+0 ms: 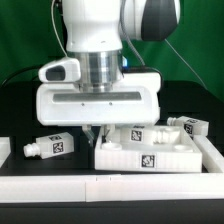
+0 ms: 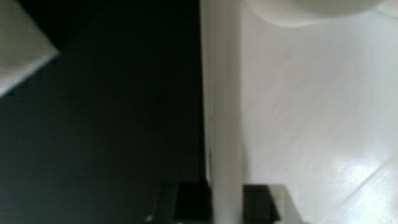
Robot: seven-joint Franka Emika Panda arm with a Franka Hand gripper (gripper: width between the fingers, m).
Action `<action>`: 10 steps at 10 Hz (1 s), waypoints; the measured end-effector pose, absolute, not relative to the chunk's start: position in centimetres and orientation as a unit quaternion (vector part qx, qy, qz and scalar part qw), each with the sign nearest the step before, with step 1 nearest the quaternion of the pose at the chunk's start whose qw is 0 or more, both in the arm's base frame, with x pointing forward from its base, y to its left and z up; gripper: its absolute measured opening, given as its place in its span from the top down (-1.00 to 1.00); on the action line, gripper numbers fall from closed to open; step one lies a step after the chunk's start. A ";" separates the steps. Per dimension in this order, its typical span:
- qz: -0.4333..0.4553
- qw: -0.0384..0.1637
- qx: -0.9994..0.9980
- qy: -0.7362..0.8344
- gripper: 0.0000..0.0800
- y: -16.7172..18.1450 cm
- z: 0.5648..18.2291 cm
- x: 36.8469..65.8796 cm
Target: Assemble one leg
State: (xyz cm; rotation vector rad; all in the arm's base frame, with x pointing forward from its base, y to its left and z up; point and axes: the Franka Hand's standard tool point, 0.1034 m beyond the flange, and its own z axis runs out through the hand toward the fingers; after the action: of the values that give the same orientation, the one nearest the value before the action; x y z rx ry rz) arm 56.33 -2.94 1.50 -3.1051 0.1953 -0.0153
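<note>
My gripper (image 1: 100, 133) is down at the exterior view's left end of the big flat white panel (image 1: 150, 156). In the wrist view the gripper (image 2: 226, 202) has one dark finger (image 2: 183, 203) on each side of the panel's thin edge (image 2: 222, 100), both touching it, so it is shut on that edge. One leg (image 1: 50, 147), a small white block with a tag, lies on the black table to the exterior view's left. One more leg lies behind the panel at the right, and another on top of the panel. No leg is in the jaws.
A low white rail (image 1: 110, 186) runs along the front of the table and up the exterior view's right side (image 1: 214, 150). A white piece (image 1: 4, 148) shows at the left edge. In the wrist view a rounded white part (image 2: 311, 10) lies on the panel.
</note>
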 end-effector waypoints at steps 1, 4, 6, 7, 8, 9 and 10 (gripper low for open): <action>-0.007 0.012 -0.998 0.059 0.86 -2.2 1.2 56.9; -0.012 -0.002 -0.999 0.037 0.86 -2.0 2.4 58.9; -0.012 -0.020 -0.999 0.029 0.86 -2.1 1.8 59.0; -0.012 -0.020 -0.999 0.029 0.86 -2.1 1.9 59.0; -0.012 -0.020 -0.999 0.029 0.86 -2.1 1.9 59.0; -0.012 -0.020 -0.999 0.029 0.66 -2.1 1.9 59.0; -0.012 -0.020 -0.999 0.029 0.66 -2.1 1.9 59.0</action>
State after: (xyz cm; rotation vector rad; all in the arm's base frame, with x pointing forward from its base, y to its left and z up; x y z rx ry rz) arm 58.96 -2.13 1.85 -3.1796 0.0921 -0.0382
